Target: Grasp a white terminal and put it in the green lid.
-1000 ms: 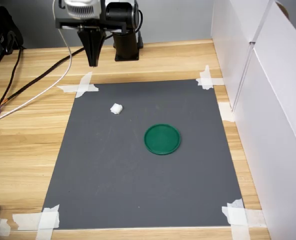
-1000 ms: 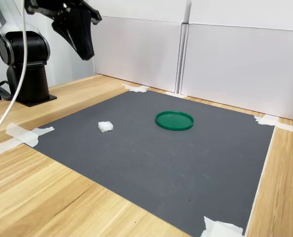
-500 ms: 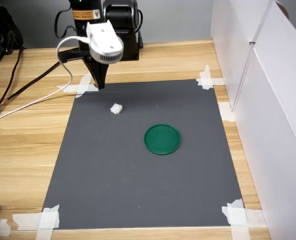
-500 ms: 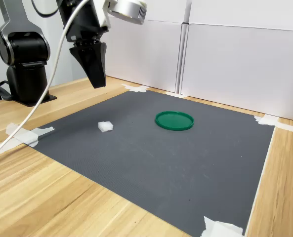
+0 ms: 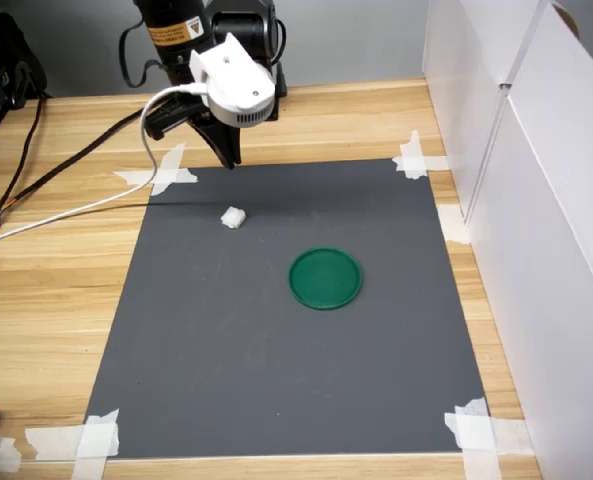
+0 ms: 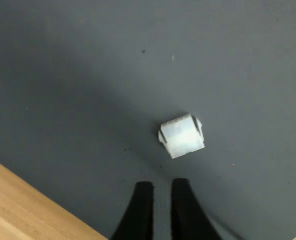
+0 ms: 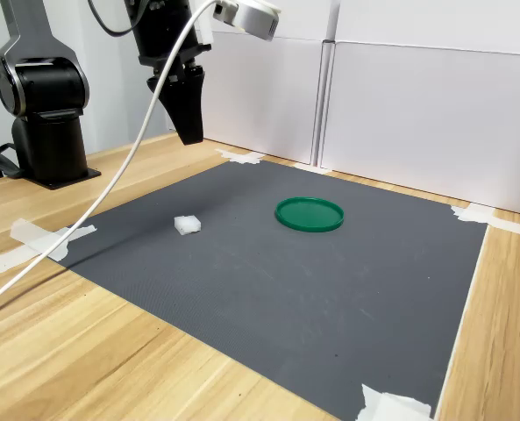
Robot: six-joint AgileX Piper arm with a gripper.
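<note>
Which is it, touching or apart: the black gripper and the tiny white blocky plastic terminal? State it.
Apart. In the second exterior view the gripper hangs well above the dark mat, clear of the white terminal; the wrist view shows bare mat between them.

I count one white terminal (image 5: 233, 217) and one green lid (image 5: 325, 278), both on the single grey mat (image 5: 276, 380). Four taped corners hold that mat: two by my base, two at its far end. I have one gripper (image 6: 158, 192).

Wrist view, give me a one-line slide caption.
End effector, fingers nearly together, hovers above the white terminal lying alone on the dark gray mat.
</note>
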